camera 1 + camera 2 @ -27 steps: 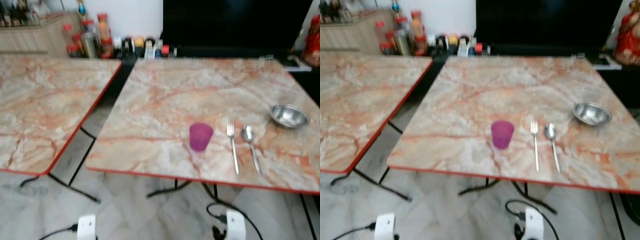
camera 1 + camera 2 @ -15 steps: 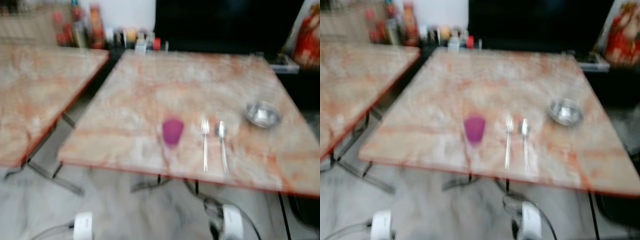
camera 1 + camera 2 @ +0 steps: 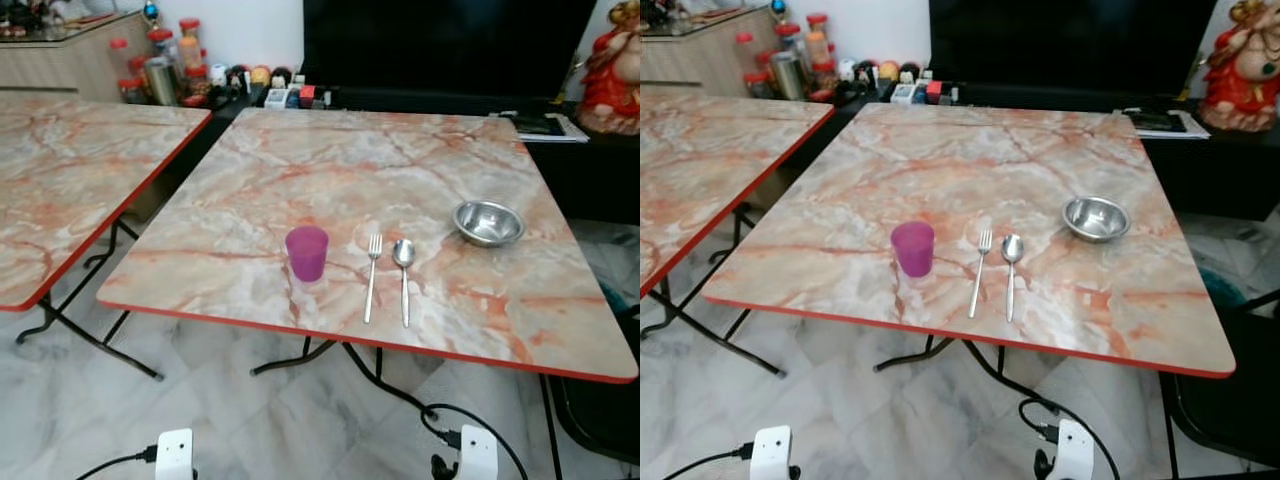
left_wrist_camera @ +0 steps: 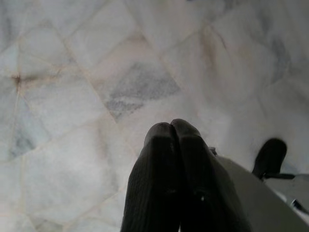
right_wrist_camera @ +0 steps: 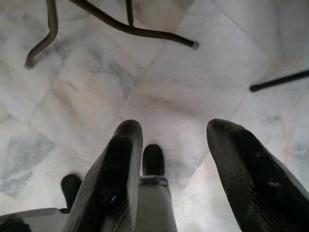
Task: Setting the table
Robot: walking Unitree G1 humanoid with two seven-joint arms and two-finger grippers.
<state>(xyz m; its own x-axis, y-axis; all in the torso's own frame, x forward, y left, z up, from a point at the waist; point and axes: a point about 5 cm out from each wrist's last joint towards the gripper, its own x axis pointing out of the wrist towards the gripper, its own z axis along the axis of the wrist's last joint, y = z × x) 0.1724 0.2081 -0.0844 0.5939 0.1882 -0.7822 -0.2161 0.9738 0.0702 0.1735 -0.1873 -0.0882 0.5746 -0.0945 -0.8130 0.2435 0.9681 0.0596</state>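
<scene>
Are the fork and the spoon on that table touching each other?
Apart. In the left eye view the fork and the spoon lie side by side, with a strip of bare marble table plainly showing between them along their whole length.

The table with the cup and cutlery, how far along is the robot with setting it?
Partly set: a purple cup, fork and spoon lie lined up near the table's front edge. The steel bowl sits apart, further back. Nothing is in hand: the left hand is shut, the right hand open, both over the floor.
</scene>
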